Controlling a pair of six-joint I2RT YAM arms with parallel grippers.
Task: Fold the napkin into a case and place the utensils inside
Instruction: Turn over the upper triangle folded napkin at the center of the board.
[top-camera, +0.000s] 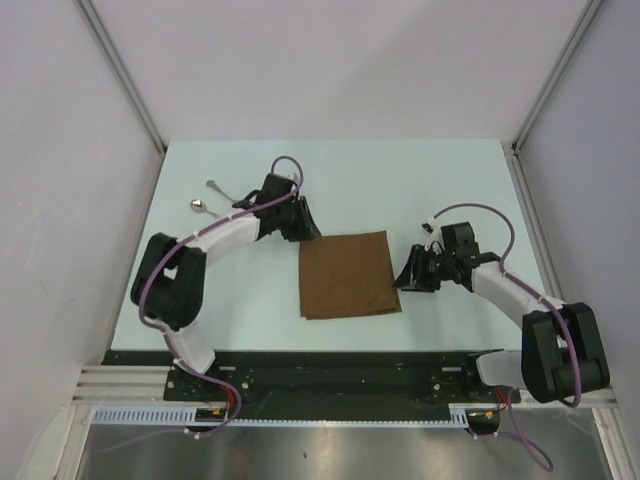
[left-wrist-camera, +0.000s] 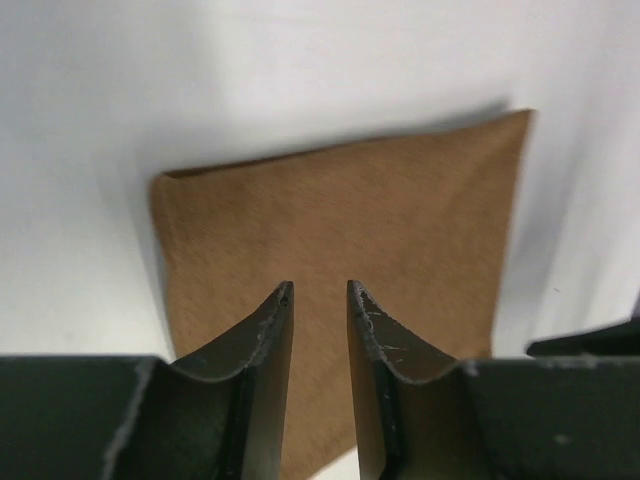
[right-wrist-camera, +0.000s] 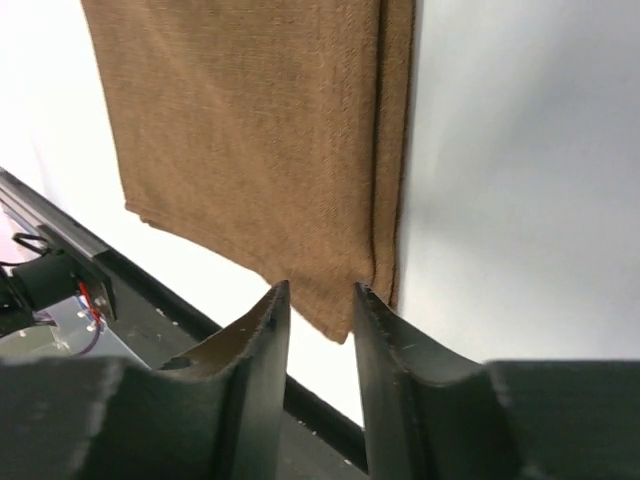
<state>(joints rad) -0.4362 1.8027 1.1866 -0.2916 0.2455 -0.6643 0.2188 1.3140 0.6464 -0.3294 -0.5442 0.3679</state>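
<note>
napkin (top-camera: 348, 275): brown cloth lying flat on the white table (top-camera: 420, 180), roughly square in outline, between the two grippers; the right wrist view shows stacked layers along its right edge
left gripper (top-camera: 302, 224): at the napkin's far left corner, tips angled down toward the cloth
left fingers (left-wrist-camera: 268, 330): a narrow gap between them, nothing in it; the cloth shows through the gap, beyond the tips
right gripper (right-wrist-camera: 320, 288): just beside the napkin's right edge, toward its near corner
right fingers (right-wrist-camera: 395, 340): slightly apart, pinching nothing; the cloth's corner lies just past the tips
utensils (top-camera: 199, 206): two small silvery pieces at the far left of the table, beyond the left arm, well apart from the napkin; too small to tell fork from spoon
</note>
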